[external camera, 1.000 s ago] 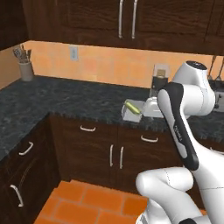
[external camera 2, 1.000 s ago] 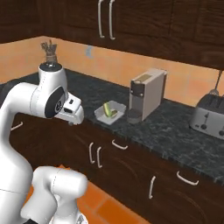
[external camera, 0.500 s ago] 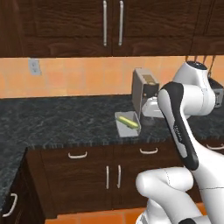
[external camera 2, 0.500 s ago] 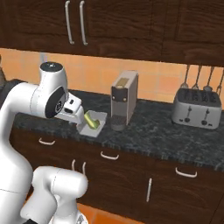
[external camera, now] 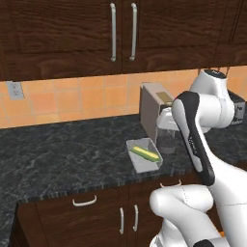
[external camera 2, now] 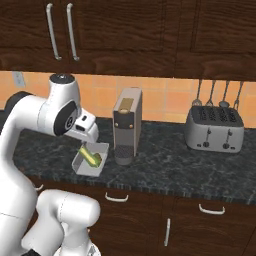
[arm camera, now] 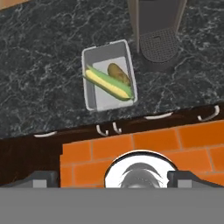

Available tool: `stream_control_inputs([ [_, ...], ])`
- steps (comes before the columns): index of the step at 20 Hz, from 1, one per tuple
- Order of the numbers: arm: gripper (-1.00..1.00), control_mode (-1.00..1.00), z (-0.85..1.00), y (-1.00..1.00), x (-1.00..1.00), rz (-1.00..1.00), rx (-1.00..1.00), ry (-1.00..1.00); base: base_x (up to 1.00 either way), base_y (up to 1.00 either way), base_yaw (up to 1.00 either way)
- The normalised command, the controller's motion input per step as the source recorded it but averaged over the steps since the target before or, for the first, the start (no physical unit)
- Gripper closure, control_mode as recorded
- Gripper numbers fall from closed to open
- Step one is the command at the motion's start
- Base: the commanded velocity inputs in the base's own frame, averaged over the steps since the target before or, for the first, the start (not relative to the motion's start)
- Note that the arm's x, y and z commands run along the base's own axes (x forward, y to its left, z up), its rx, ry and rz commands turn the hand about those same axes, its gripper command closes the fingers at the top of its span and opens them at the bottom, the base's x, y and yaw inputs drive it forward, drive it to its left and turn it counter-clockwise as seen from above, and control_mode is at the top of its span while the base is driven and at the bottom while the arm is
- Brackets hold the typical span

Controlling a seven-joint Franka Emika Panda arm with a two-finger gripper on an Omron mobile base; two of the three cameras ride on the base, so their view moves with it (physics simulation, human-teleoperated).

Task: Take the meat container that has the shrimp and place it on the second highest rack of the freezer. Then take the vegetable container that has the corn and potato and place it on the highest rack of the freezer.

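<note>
Vegetable container (arm camera: pixel 109 75) on the counter (arm camera: pixel 39 65), just beside the coffee machine (arm camera: pixel 155 26); hand fully open, holding nothing.
Corn (arm camera: pixel 108 84) lies diagonally across the tray with the potato (arm camera: pixel 118 73) touching it; hand (arm camera: pixel 111 177) hangs high above, over the cabinet front. Judgement: approach from above, grip a short tray wall clear of the cob, lift level. Against the earlier frames the whole view has shifted sideways, so the base drove; machine and toaster now sit nearer centre.
</note>
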Motion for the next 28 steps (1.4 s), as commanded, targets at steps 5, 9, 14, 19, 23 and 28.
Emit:
stream_control_inputs([
  [5,-1.0,-1.0,-0.94,0.21,0.2,-0.25,0.0,0.02,0.0,0.0,0.0],
  [9,-1.0,-1.0,-0.95,0.26,0.48,-0.26,0.0,0.15,0.0,0.0,0.0],
  [14,-1.0,-1.0,-0.74,0.18,0.23,-0.31,0.01,0.14,0.0,0.0,0.0],
  [19,-1.0,-1.0,-0.38,0.0,0.24,-0.36,0.0,0.01,0.0,0.0,0.0],
  [23,-1.0,-1.0,-0.48,0.01,0.21,-0.16,0.05,0.0,0.0,0.0,0.0],
  [28,-1.0,-1.0,-0.48,0.03,0.79,0.0,0.09,0.0,0.0,0.0,0.0],
])
